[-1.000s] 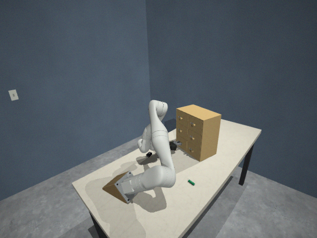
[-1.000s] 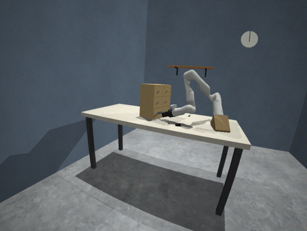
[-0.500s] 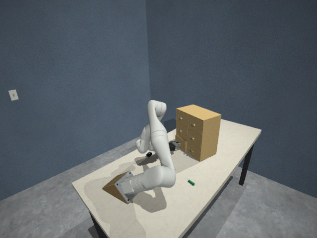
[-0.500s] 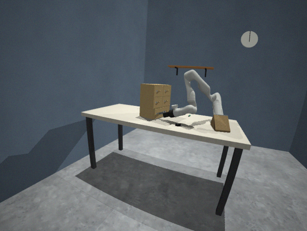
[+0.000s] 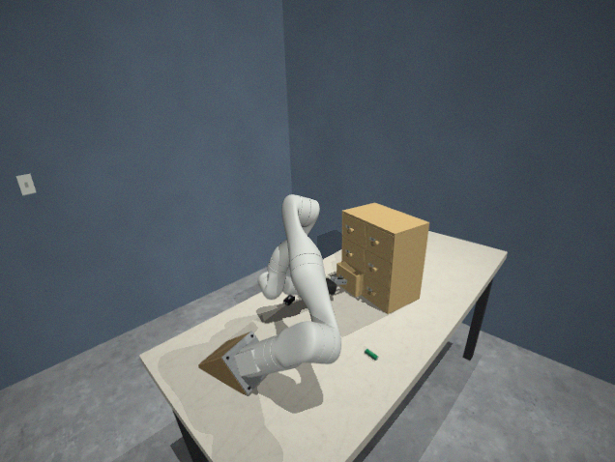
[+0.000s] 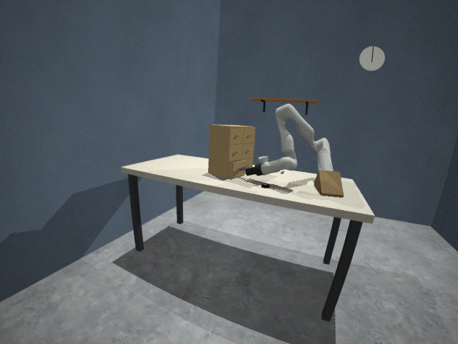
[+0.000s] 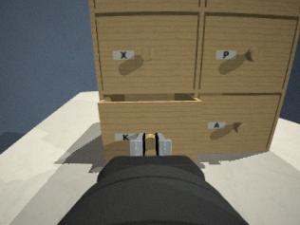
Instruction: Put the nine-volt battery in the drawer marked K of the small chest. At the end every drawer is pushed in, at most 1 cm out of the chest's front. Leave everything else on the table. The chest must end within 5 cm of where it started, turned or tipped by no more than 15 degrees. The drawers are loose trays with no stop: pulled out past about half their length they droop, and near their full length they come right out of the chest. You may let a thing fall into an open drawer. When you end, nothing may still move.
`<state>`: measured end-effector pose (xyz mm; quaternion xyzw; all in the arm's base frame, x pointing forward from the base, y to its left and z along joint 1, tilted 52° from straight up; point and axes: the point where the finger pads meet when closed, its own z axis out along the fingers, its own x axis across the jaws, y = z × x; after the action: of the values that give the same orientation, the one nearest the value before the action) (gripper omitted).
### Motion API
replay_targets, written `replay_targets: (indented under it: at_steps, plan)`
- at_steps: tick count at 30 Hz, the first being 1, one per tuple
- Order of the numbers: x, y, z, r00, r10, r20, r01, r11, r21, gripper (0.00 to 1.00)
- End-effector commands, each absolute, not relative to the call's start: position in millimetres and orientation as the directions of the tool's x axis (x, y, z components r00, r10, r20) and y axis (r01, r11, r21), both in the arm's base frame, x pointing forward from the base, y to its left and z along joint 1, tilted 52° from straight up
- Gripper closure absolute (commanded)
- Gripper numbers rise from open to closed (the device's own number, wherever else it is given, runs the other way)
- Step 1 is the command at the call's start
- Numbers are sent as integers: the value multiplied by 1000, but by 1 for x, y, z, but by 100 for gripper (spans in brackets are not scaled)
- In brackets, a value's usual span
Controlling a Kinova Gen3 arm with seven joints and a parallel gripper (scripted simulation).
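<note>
wooden drawer k part-way out, its knob in the grip

the gripper [image 5: 341,280] [image 6: 242,168] [image 7: 150,140] is closed on the pale knob [image 7: 150,139] of drawer k [image 5: 349,280] [image 6: 240,164] [image 7: 142,115]; jaws a narrow gap apart, a pad on either side. the k label [image 7: 125,138] sits at about ten o'clock from the fingertips in the wrist view.

nine-volt battery, by its look the small black block [image 5: 289,300] [image 6: 265,186]: on the table [image 5: 447,268] [image 6: 177,164], outside the jaws. from them it lies near eight o'clock in the top view, four o'clock in the exterior; outside the wrist frame.

hard to see: the battery's markings are too small to read. the wrist view shows only a dark sliver inside the drawer, and the chest [image 5: 410,268] [image 6: 219,151] [image 7: 200,56] is cut off at twelve o'clock.
</note>
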<state>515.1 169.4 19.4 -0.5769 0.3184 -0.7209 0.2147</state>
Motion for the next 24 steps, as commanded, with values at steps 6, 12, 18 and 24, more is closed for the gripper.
replay_targets:
  at_steps: [6,12,18,24]
  plan:
    - [507,171,16,-237,-677,697,-56,-707,-705,63]
    - [499,171,13,-237,-677,697,-56,-707,-705,63]
    - [494,170,11,-237,-677,697,-56,-707,-705,63]
    - [490,170,9,-237,-677,697,-56,-707,-705,63]
